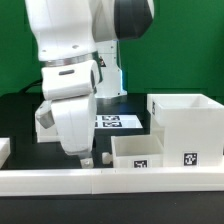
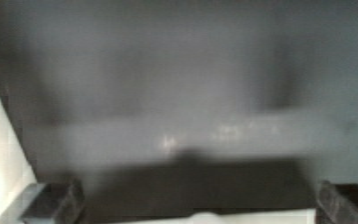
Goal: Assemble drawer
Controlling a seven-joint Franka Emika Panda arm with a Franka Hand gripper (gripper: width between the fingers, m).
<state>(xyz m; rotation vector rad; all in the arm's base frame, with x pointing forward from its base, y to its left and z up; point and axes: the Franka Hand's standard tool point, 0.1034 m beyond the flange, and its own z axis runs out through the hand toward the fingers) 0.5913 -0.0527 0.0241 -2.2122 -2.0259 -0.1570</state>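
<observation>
We see the arm (image 1: pixel 75 60) filling the upper left and centre of the exterior view, with the wrist pointing down. The end effector (image 1: pixel 94 158) hangs low over the black bench (image 1: pixel 25 120) at lower centre, just behind the long white rail (image 1: pixel 50 182) that runs across the bottom of the frame.

The end effector is open. In the wrist view its fingers (image 2: pixel 48 203) stand far apart, with dark bench and a white edge showing between them. That view is badly blurred: we make out a paler band across the dark surface and a white strip along one edge, and can't tell what either is.

Drawer parts:
- The casing (image 1: pixel 185 125) is at the exterior view's right, mid-height. It sits on the bench with an open side facing up and a tag low on its front face.
- The tray (image 1: pixel 135 150) is at lower centre-right, right against the casing's left side (touching or a hair apart, can't tell). It has a tag on its front wall. It's near the end effector, to the right of it, and clear of it.
- A white piece (image 1: pixel 4 149) is cut off at the left edge. We can't identify it.

The marker board (image 1: pixel 112 122) lies flat on the bench at frame centre, behind the tray, partly hidden by the arm.
</observation>
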